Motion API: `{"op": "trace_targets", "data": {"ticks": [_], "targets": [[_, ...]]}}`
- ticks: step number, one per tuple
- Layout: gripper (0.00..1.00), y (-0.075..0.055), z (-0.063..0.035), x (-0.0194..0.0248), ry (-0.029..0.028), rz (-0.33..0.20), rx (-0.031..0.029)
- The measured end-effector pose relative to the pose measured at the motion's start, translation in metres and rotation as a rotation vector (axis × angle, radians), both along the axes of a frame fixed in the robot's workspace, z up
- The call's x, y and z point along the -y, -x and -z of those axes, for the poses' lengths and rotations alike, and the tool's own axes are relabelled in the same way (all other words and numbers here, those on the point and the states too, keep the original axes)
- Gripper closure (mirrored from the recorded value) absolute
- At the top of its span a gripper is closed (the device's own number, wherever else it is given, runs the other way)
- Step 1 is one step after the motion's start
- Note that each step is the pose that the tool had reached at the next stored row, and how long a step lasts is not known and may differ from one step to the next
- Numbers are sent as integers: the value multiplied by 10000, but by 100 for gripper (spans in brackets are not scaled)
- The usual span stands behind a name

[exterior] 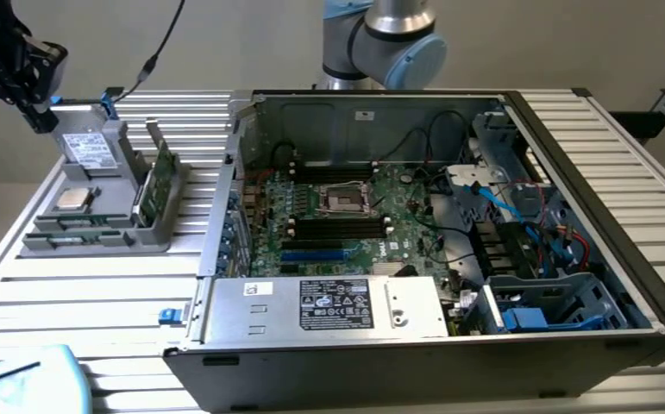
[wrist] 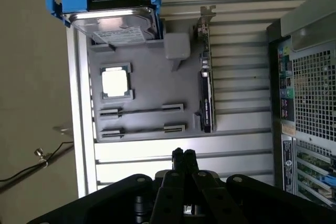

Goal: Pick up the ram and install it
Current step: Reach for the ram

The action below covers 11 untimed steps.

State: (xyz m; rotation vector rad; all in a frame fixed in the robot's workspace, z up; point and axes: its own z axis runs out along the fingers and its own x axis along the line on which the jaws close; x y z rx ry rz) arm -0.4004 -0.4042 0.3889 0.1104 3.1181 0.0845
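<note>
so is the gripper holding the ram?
No, the gripper is shut with nothing between its fingertips, apart from the grey parts tray.

Tray (exterior: 93, 244) on table (exterior: 79, 297), beside case (exterior: 424, 371)

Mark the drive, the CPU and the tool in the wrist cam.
drive (wrist: 113, 23), wrist view, on its silver top cover.
CPU (wrist: 116, 83), wrist view, centre of its metal lid.
tool (wrist: 183, 154), wrist view, none in sight.

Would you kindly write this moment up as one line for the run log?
stage: pre-grasp | gripper: shut, empty, near tray | ram: on edge in tray, untouched
</note>
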Motion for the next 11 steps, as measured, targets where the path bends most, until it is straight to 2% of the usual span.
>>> {"op": "trace_targets", "data": {"ticks": [4,6,11], "targets": [[90,75,11,14,6,0,-2],[90,84,15,20,22,-2,-23],[90,89,24,27,63,1,-176]]}}
